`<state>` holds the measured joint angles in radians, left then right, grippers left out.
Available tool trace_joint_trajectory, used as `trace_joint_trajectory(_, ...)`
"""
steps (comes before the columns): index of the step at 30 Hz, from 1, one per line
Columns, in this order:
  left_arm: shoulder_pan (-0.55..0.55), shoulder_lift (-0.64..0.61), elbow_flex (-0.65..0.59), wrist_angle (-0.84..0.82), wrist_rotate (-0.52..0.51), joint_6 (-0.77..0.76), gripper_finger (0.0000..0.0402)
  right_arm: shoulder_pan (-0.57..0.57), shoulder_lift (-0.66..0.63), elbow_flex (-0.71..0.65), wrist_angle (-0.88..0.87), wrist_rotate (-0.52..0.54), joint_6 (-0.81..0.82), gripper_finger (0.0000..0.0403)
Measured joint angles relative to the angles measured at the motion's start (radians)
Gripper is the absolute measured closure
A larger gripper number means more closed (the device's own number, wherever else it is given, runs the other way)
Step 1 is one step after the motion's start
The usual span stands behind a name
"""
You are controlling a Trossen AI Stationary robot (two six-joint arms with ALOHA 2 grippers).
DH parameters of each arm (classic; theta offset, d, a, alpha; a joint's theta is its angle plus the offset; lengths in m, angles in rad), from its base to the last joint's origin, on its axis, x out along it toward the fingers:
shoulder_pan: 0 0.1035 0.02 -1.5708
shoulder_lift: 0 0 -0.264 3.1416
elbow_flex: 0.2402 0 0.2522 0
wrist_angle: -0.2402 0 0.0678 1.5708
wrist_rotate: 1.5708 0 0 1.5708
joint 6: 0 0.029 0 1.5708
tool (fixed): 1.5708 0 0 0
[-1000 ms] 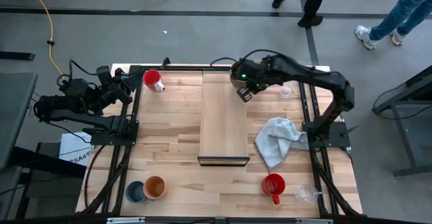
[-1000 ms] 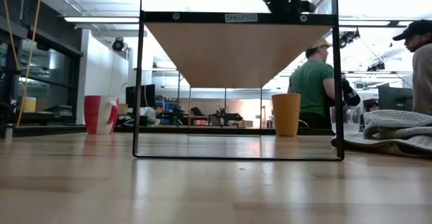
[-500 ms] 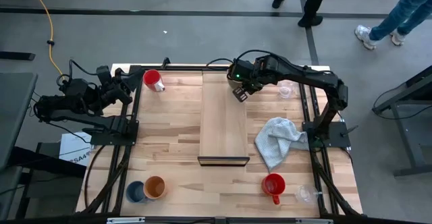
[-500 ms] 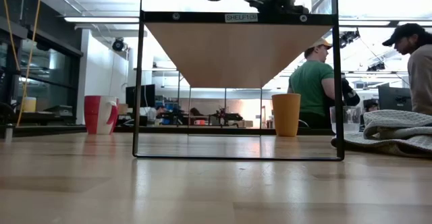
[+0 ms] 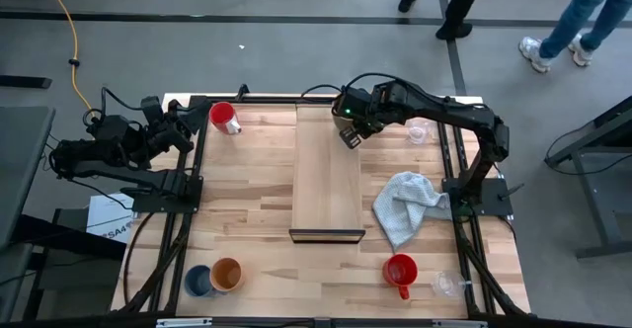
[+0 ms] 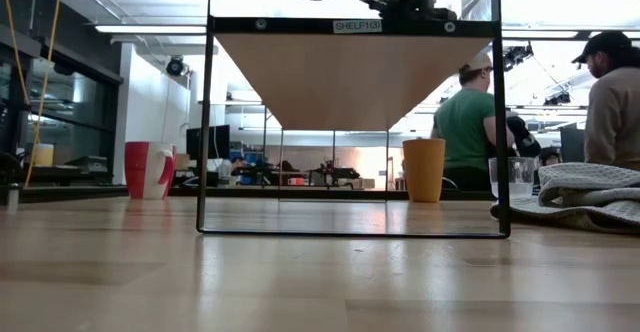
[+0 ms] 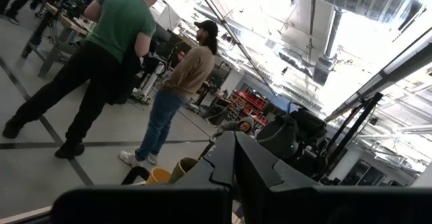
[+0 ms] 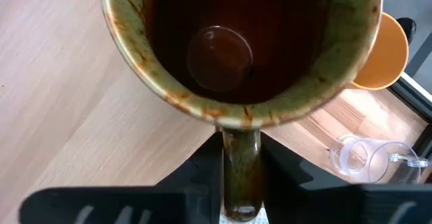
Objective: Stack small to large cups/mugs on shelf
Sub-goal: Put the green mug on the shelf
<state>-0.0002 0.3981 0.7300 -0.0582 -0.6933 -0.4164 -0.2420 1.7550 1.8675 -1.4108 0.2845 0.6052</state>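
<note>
My right gripper [image 5: 349,133] is over the far end of the shelf [image 5: 326,185], shut on the large olive-brown mug [image 8: 223,48], whose mouth faces the wrist camera. An orange cup [image 8: 386,48] and a clear glass cup [image 8: 364,158] stand on the table just beyond it. A red mug [image 5: 224,118] stands far left. A blue cup [image 5: 197,281] and an orange cup [image 5: 227,274] stand near left. A red mug [image 5: 400,271] and a glass cup [image 5: 446,285] stand near right. My left gripper [image 5: 183,130] waits shut high over the table's far left part. My right gripper pinches the olive-brown mug's handle [image 8: 241,160] between its two fingers, one on each flat side. The fingers come from above, slanting down, and lie along the handle. The mug is mouth up over the shelf board; whether its base rests on the board, I cannot tell.
A pale grey cloth [image 5: 407,205] lies crumpled right of the shelf. The shelf stands on a dark frame [image 6: 205,122] above the tabletop. People stand in the room beyond the table's far edge.
My right gripper has carried the olive-brown mug a little toward the table's left edge, over the shelf's far end, still shut on the handle. It has then kept nearly still.
</note>
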Motion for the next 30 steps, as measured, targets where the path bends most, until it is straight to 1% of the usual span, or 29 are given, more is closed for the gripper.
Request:
trace_joint_trajectory(15,0.0,0.0,0.0,0.0,0.0,0.0,0.0401,0.0,0.0,0.0,0.027,-0.004,0.023,0.0313)
trace_joint_trajectory(28,0.0,0.0,0.0,0.0,0.0,0.0,0.0401,0.0,0.0,-0.001,0.081,-0.003,0.016,0.0242)
trace_joint_trajectory(30,0.0,0.0,0.0,0.0,0.0,0.0,0.0401,0.0,0.0,-0.001,0.086,0.014,0.015,0.0235)
